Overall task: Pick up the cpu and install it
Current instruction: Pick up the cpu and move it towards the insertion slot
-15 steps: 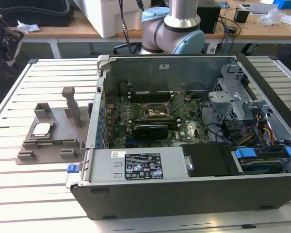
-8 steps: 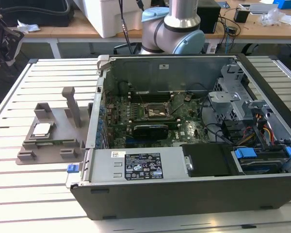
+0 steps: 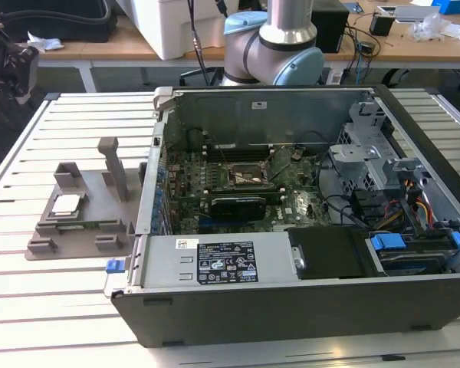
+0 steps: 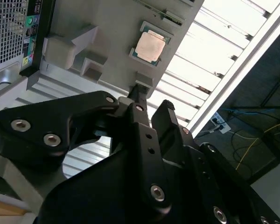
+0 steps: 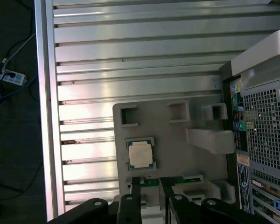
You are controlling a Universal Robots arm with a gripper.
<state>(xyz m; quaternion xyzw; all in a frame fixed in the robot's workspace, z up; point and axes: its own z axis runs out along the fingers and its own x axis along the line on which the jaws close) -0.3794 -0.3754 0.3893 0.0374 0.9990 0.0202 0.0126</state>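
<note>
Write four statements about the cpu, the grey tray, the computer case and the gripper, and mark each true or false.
1. The cpu lies on the grey tray. True.
2. The gripper is shut on the cpu. False: in both wrist views the gripper is open with nothing in it, and the cpu lies on the tray, clear of it.
3. The computer case lies open, with its motherboard showing. True.
4. The grey tray stands at the exterior view's right of the computer case. False: it stands at that view's left, on the slatted table.
</note>
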